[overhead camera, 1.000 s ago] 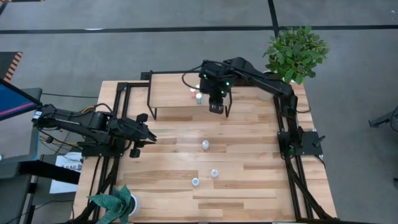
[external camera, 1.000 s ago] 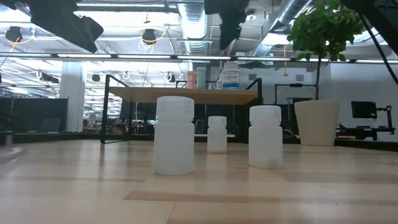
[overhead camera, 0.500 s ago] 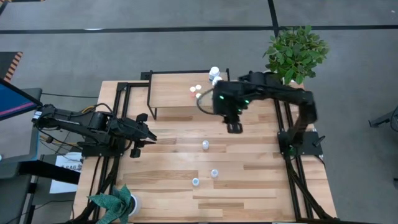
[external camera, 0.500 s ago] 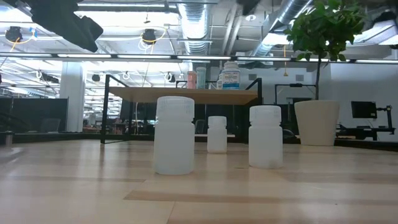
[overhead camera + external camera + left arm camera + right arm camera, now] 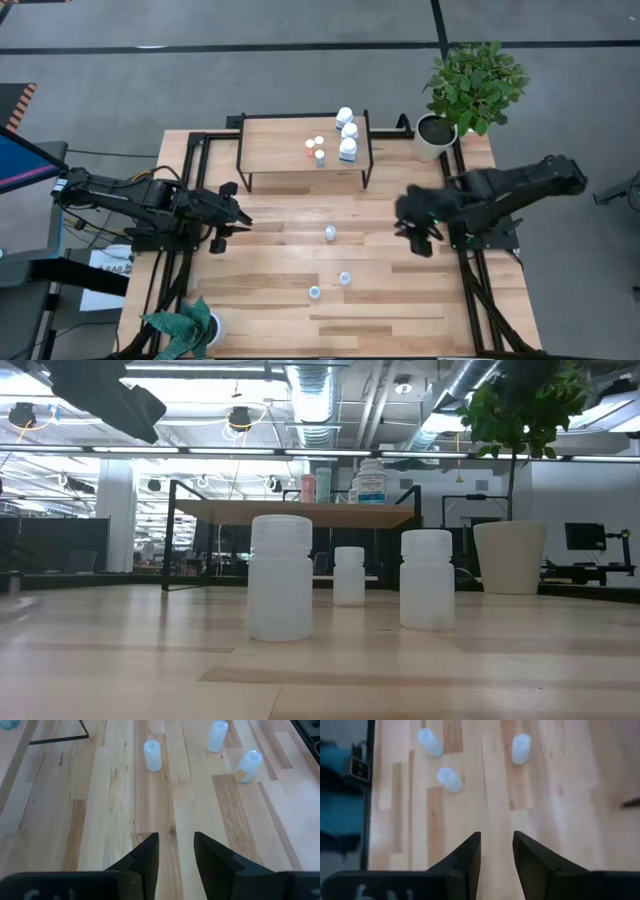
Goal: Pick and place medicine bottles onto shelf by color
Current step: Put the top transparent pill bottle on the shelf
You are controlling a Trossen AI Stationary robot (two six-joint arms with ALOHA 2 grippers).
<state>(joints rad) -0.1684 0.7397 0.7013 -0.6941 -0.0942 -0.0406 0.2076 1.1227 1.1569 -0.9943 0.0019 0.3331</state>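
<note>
The right gripper (image 5: 422,240) has its fingers (image 5: 470,852) parted by a narrow gap with nothing between them, hanging over bare table (image 5: 400,290) off the shelf's right front corner; the left gripper (image 5: 240,218) also shows its fingers (image 5: 147,855) slightly apart and empty, off the shelf's left front corner; three white bottles (image 5: 330,233) stand on the table in front of the shelf; on the shelf (image 5: 275,150) itself, three larger white bottles (image 5: 347,150) line its right end, with three tiny ones (image 5: 319,157), one red-bodied, just left of them.
</note>
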